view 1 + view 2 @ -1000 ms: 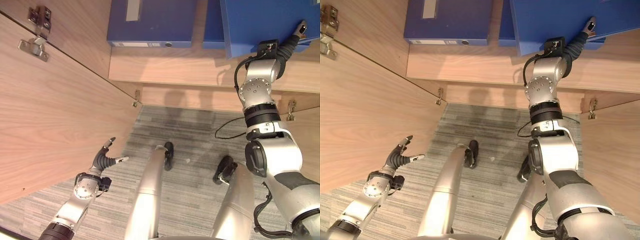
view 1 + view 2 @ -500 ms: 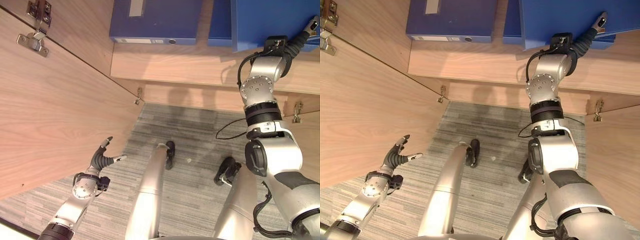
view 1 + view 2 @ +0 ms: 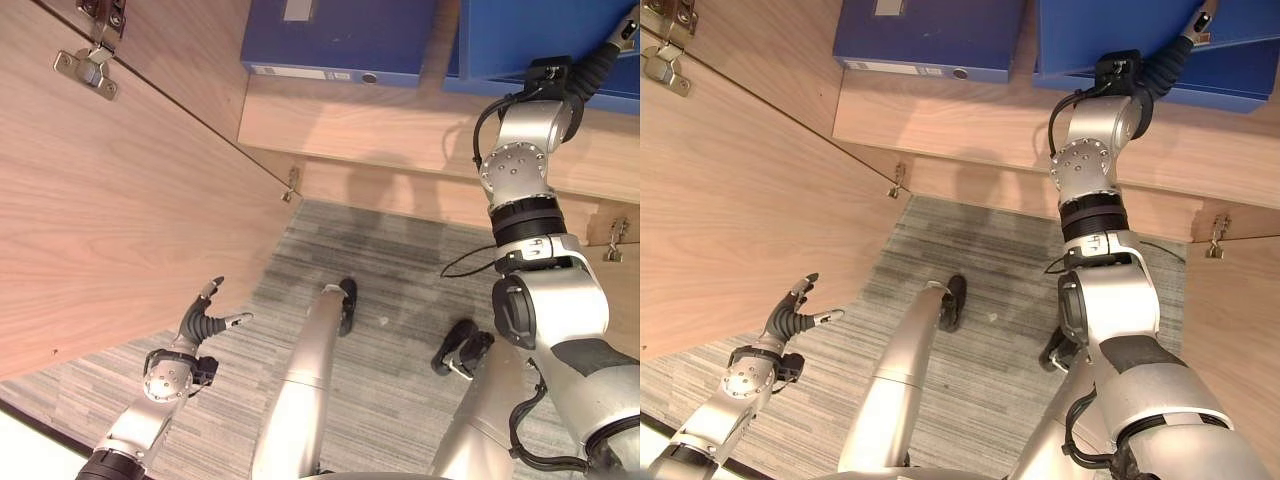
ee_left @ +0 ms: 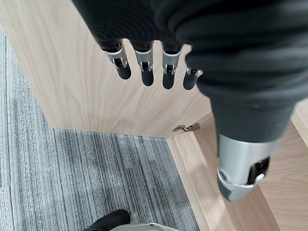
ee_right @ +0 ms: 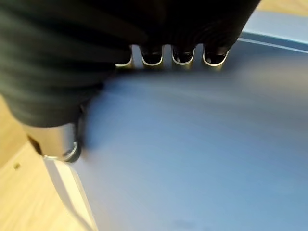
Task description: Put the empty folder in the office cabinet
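My right hand (image 3: 1180, 45) is up at the far right, loosening its grip on the blue folder (image 3: 530, 35), fingers over its top face and thumb at the near edge, as my wrist view shows. The folder hangs over the cabinet shelf (image 3: 400, 130), above another blue folder (image 3: 1220, 85) lying flat.

What could go wrong: my grip sits on one edge, so I judge the folder could tip or slide out before it rests flat. It could also catch the one beneath and shove it back (or land crooked on it). The open door (image 3: 120, 220) on the left stands near my left hand (image 3: 205, 322), which hangs low with fingers straight and spread, holding nothing; a swing could knock it.

Count: three blue folders, counting the far-left one (image 3: 340, 40); one door on the left; three hinges visible.
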Available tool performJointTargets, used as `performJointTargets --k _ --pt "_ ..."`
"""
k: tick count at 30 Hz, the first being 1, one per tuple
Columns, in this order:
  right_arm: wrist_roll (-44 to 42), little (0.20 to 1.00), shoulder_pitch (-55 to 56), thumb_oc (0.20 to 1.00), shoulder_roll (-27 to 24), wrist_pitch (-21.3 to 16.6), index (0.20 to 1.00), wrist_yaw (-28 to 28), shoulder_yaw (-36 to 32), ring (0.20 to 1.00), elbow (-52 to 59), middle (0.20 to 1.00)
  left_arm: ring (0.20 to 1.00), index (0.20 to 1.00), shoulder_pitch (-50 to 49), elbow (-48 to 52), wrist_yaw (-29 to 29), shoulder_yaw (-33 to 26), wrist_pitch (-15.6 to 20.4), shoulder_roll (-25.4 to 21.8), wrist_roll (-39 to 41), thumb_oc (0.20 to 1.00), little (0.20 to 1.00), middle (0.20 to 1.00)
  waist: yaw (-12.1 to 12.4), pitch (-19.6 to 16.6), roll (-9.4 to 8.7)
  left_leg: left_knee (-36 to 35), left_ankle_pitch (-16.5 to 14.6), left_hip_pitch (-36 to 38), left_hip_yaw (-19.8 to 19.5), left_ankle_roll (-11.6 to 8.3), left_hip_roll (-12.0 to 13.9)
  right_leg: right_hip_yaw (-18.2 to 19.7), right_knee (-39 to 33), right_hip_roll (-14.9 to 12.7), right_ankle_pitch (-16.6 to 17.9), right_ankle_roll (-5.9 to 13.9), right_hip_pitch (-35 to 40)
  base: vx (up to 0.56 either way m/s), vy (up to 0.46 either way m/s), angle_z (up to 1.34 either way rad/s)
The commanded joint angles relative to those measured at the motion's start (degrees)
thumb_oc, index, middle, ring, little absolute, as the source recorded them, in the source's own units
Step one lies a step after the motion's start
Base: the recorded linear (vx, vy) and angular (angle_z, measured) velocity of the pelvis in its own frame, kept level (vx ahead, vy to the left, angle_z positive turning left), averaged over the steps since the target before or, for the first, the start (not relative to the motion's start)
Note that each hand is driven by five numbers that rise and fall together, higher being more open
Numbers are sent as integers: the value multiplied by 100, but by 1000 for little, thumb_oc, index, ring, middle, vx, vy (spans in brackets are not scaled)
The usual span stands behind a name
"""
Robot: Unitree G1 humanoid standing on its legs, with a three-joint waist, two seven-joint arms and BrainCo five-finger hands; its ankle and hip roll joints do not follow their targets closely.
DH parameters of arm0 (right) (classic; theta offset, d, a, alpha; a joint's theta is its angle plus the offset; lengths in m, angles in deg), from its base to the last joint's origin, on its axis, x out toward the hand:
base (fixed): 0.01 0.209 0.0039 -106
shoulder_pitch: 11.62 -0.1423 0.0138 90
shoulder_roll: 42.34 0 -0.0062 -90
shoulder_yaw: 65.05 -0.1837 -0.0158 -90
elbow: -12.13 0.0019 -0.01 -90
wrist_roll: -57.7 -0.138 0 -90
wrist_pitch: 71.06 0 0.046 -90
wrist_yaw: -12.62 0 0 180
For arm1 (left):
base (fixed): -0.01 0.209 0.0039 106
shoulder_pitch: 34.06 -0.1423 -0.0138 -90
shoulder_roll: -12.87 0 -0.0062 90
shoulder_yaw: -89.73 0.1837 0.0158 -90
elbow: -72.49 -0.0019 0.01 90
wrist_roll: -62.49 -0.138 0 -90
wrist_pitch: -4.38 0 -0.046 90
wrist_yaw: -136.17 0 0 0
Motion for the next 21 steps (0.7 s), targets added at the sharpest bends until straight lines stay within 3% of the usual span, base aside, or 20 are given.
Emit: performJointTargets --k 1,2,4,16,17,20,21 --pt "-101 1000 -761 1000 -329 97 1000 -450 439 1000 48 1000 1000 1000 -291 117 -25 -236 180 -393 136 1000 1000 1000 -4 -239 -170 -553 106 -340 0 143 -183 -405 52 99 -518 -210 223 0 0 0" --pt "42 1000 -763 1000 -402 497 1000 -540 692 1000 -241 1000 1000 1000 -297 119 -87 -256 182 -417 127 1000 1000 1000 -15 -236 -213 -546 104 -347 0 138 -173 -398 50 99 -507 -220 205 0 0 0" --pt "91 1000 -868 1000 -432 847 1000 -711 950 1000 -637 1000 1000 1000 -322 165 -152 -261 200 -413 161 1000 1000 1000 -51 -227 -236 -509 94 -383 26 132 -142 -374 72 120 -488 -231 142 0 0 0" --pt "-188 1000 -787 1000 -412 889 1000 -944 867 1000 -1002 1000 1000 1000 -362 174 -162 -237 185 -346 249 1000 1000 1000 -137 -226 -267 -434 36 -408 71 144 -112 -323 121 136 -486 -238 68 0 0 0" --pt "-74 1000 -795 1000 -479 1043 1000 -944 971 1000 -1179 1000 1000 1000 -364 147 -176 -236 198 -355 248 1000 1000 1000 -146 -219 -272 -434 36 -403 80 143 -105 -313 122 143 -476 -239 55 -11 13 -4" --pt "1001 1000 -971 1000 -764 2113 1000 -1194 1838 1000 -1971 1000 1000 1000 -378 168 -296 -250 231 -457 247 1000 1000 1000 -168 -185 -320 -445 53 -414 109 141 -72 -306 100 163 -429 -263 23 -16 18 -7" --pt "1013 1000 -1007 1000 -769 2131 1000 -1211 1856 1000 -2003 1000 1000 1000 -376 170 -300 -253 232 -438 249 1000 1000 1000 -172 -180 -306 -448 55 -415 112 141 -70 -303 98 165 -426 -264 19 -25 18 -11"
